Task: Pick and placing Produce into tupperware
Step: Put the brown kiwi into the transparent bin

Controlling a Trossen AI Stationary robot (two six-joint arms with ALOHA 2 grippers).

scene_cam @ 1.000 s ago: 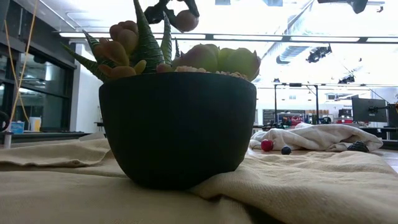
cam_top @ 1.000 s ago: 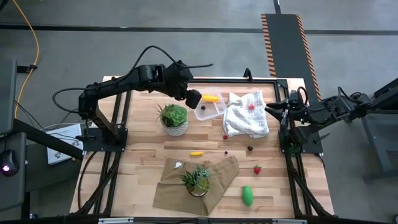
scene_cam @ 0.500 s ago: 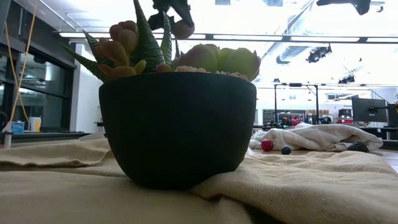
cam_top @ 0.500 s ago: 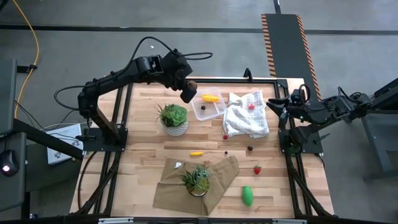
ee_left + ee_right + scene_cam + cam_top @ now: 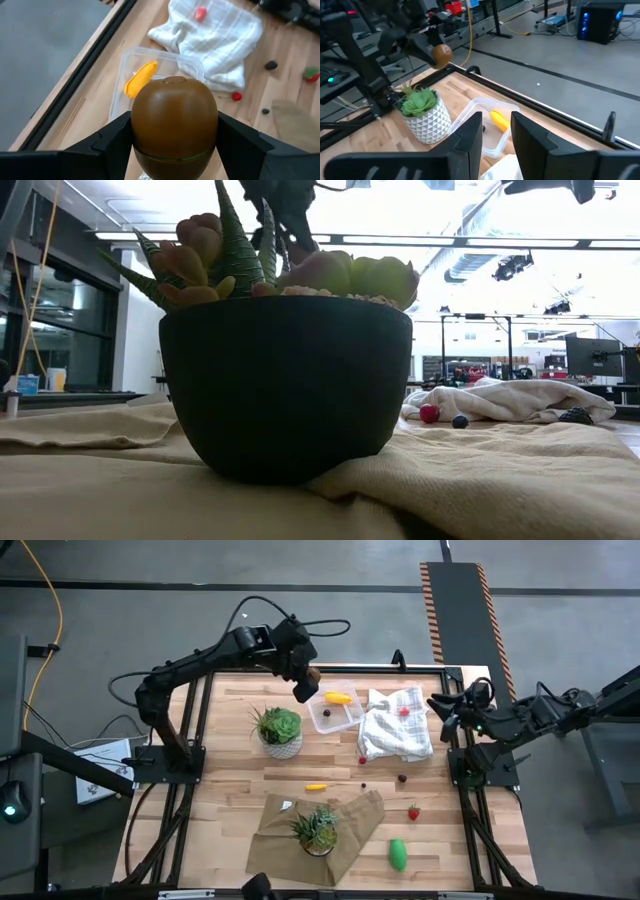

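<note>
Grey concrete floor surrounds the pale wooden bench (image 5: 250,790) in the high view, where the left gripper (image 5: 306,686) hangs near the bench's far edge, clamped on a brown egg-shaped toy fruit (image 5: 312,676), just beside the clear rectangular plastic tupperware (image 5: 337,716) that already holds a yellow oblong piece (image 5: 338,697); the right gripper (image 5: 440,712) waits off the bench's right edge by the white cloth (image 5: 397,725), its jaws a narrow gap apart with nothing between them. Loose produce lies on the bare wood: a second yellow piece (image 5: 316,786), a red berry (image 5: 413,811), a green piece (image 5: 398,854). From table height, a dark plant pot (image 5: 285,385) fills most of the picture and the tupperware is hidden. Through the left wrist camera the brown fruit (image 5: 174,120) looks smooth, glossy and rounded, gripped at its widest part, with the tupperware (image 5: 122,75) beyond it. Seen from the right wrist, the fruit (image 5: 441,54) hangs above the bench, short of the tupperware (image 5: 470,110). The carry step seems in hand; next, the fruit must be brought over the tupperware, lowered and released.
</note>
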